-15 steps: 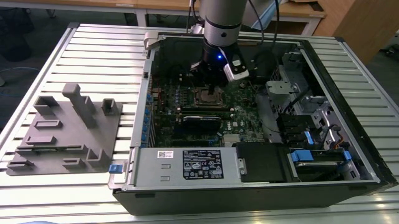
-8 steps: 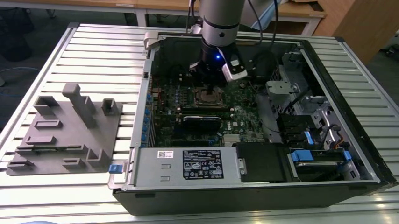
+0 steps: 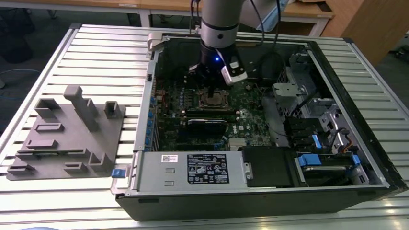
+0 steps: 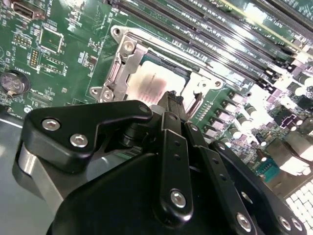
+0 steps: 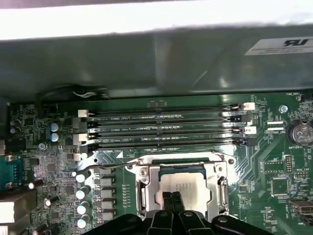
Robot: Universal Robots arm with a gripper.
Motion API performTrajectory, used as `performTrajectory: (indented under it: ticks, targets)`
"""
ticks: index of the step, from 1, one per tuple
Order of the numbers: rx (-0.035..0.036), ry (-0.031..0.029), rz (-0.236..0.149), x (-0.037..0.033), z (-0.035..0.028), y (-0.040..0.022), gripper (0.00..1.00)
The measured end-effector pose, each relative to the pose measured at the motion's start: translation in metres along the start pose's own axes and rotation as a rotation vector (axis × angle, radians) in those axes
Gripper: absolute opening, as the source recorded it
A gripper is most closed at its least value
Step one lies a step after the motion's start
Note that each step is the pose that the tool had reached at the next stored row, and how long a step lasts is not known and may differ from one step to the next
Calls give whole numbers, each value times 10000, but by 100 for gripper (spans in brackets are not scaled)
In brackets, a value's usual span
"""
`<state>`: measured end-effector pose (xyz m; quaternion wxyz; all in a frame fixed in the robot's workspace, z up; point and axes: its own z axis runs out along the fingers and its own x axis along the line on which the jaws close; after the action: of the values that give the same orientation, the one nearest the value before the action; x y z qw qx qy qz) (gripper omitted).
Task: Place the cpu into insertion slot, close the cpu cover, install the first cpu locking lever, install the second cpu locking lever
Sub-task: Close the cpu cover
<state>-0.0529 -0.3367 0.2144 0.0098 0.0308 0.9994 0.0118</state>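
A: Confirming cpu (image 5: 183,188) position?
B: Lying in the insertion slot (image 3: 215,100), with the cpu cover (image 5: 215,171) resting flat around it.
A: Reporting on the gripper (image 5: 171,200)?
B: Hanging directly above the cpu, fingers (image 5: 165,203) clenched together, grasping nothing; judging tip contact with the cpu not possible.

The gripper (image 4: 173,100) blocks one edge of the cpu (image 4: 149,83) in the second wrist view, and its black body hides much of the motherboard (image 4: 63,68). In the first wrist view the cpu cover (image 5: 146,186) runs off the picture's edge. In the exterior view the arm (image 3: 221,21) is cut off above, and the insertion slot (image 3: 214,100) is too small to make out its levers.
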Motion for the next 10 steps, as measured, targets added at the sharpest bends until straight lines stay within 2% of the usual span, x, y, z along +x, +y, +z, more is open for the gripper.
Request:
performTrajectory:
  ticks: [3, 4, 10]
  targets:
    - [-3, -18, -1, 32, 6, -11, 11]
    - [-4, -63, -2, 138, 41, -21, 11]
    - [-4, -73, -3, 157, 47, -23, 11]
